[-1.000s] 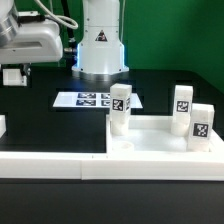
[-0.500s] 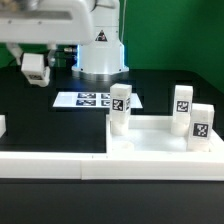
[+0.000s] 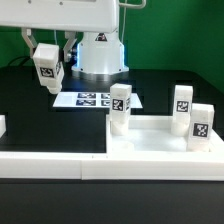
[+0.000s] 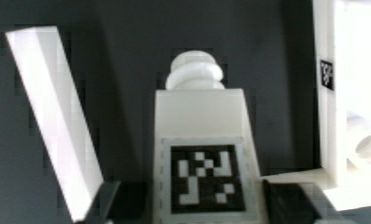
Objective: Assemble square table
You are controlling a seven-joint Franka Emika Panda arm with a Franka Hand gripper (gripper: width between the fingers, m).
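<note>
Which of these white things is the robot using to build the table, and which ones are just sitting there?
For the table:
- tabletop, the tray with a raised rim
- three legs standing on it
- held leg, in the gripper

Just sitting there:
- marker board, flat with black tags
- low white wall strip along the front

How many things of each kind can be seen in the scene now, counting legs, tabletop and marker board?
Legs: 4 (one in the fingers, three on the tabletop)
Tabletop: 1
Marker board: 1
Total: 6
</note>
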